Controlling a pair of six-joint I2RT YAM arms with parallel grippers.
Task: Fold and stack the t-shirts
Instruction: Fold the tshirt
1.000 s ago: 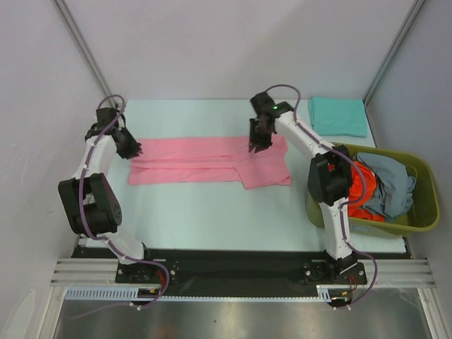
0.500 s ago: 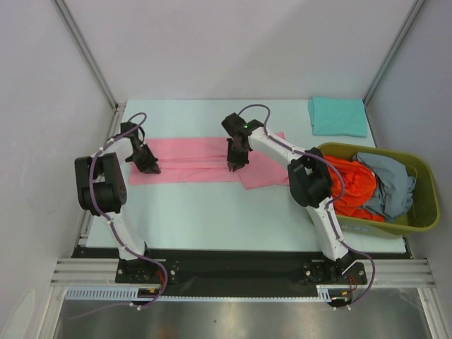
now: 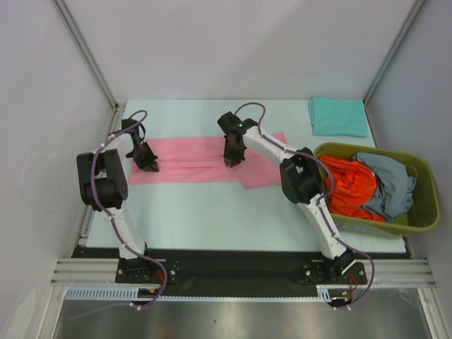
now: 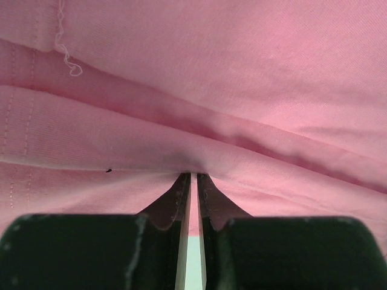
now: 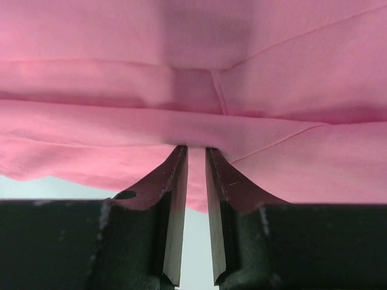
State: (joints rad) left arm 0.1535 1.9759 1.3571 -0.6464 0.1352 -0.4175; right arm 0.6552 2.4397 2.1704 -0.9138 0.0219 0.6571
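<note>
The pink t-shirt [image 3: 198,159] lies as a long folded strip across the middle of the table. My left gripper [image 3: 150,167] is down on its left end, jaws nearly closed and pinching a fold of pink cloth [image 4: 193,145]. My right gripper [image 3: 230,161] is down on the strip's middle, jaws slightly open at a pink fold [image 5: 196,130]. A folded teal t-shirt [image 3: 337,116] lies at the back right. The orange-red t-shirt [image 3: 353,185] and grey-blue t-shirt [image 3: 388,185] lie crumpled in the basket.
The olive-green plastic basket [image 3: 426,212] stands at the right edge beside the right arm. Grey walls and metal frame posts close in the table on the left, back and right.
Both grippers have swung in over the pink shirt and come down on it: the left onto its left end, the right leftward to the strip's middle. The shirt's right part is as wide as before.
</note>
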